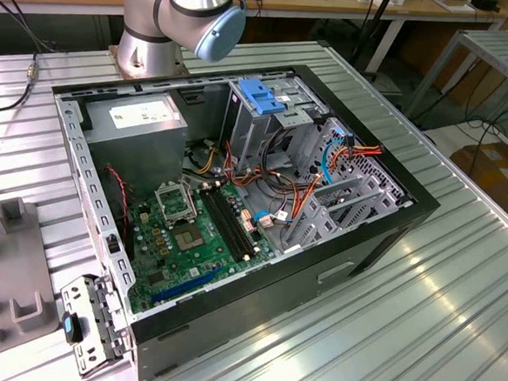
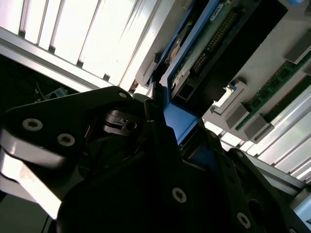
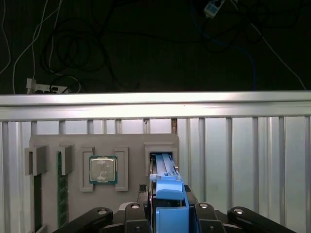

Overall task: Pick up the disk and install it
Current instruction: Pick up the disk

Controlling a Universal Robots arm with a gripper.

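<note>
The gripper pinches the disk by its blue rail; the disk stands edgewise in a slot at the edge of the grey tray, which keeps that rail reachable.

Beside the open computer case, the arm has silver-grey cylindrical joints and a round light-blue cap. In the first wrist view the gripper is black, its angular link plates studded with silver screws.
</note>
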